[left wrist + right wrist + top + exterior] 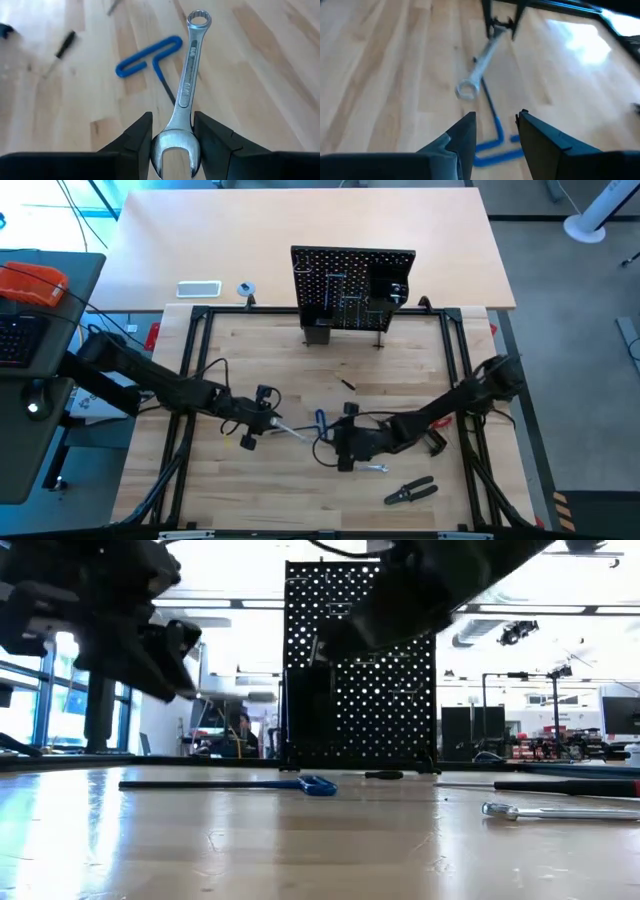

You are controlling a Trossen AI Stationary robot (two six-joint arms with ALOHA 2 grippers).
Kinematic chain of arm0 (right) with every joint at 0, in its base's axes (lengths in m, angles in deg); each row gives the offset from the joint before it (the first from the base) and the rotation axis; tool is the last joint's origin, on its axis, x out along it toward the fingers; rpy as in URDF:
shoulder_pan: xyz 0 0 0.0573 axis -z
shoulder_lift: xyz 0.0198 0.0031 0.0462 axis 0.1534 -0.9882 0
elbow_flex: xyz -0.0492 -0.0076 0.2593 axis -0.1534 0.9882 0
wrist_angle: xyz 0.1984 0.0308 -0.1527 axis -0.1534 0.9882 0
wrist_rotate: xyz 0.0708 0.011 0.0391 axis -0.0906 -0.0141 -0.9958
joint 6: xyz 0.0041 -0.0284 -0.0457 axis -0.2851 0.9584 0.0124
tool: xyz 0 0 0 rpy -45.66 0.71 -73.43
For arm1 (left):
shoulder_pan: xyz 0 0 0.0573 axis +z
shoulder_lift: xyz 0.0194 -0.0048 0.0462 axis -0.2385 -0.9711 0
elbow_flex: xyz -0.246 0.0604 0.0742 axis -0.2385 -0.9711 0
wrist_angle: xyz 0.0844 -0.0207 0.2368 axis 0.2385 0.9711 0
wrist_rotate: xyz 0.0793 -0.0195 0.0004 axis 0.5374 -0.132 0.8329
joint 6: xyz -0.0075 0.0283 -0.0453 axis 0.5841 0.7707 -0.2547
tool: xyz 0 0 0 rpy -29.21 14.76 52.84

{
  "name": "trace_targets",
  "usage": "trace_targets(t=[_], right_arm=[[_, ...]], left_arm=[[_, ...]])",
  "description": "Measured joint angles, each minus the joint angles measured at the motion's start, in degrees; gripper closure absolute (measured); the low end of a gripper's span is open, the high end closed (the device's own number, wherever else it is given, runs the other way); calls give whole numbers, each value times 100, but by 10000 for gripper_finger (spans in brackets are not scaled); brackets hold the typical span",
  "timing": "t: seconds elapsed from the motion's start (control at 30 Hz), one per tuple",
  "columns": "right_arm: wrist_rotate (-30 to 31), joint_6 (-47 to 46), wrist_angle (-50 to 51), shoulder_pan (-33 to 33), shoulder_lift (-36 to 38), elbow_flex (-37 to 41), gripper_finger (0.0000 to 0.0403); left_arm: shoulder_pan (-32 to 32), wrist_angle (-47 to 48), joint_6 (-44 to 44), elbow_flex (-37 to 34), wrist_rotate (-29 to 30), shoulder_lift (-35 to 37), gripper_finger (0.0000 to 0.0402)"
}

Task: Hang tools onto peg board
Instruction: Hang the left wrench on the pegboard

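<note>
The black peg board (352,288) stands upright at the table's far middle. My left gripper (265,420) is at the left of the table's middle, shut on a silver wrench (187,80). The wrench sticks out ahead of the gripper, toward the right. A blue-handled bent key (320,420) lies flat on the wood just beyond the wrench's ring end. My right gripper (495,135) hovers open over the key (495,145) with nothing between its fingers. From there I see the left gripper's wrench (480,70) pointing toward me. My left gripper pinches the wrench's open-jaw end (175,142) between its two fingers, one on each outer side of that end. The wrench runs out ahead of the fingers, nearly level, with its ring end (199,20) foremost. It looks lifted clear of the table.
Black-handled pliers (410,492) and a second small wrench (375,468) lie near the front right. A thin screwdriver (347,384) lies in front of the peg board. A white tray (198,288) and a tape roll (246,289) sit beyond the black frame (192,360).
</note>
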Motion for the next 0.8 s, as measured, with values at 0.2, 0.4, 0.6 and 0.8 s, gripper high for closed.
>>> trace_targets(t=[0.2, 0.4, 0.6, 0.8], right_arm=[[946, -503, 981, -378, 712, -2, 261], [2021, -1257, 1689, -835, 1352, -6, 261], [2780, -2102, 1849, -1158, 1558, -8, 261], [3070, -2232, 1195, -1189, 1307, 118, 261]], left_arm=[[-182, -70, -4, 0, 603, 300, 288], [-309, -614, 234, 2, 1511, 563, 288], [-355, -1798, 804, 2, 2689, 708, 288], [-354, -3448, 1401, 2, 3163, 552, 288]])
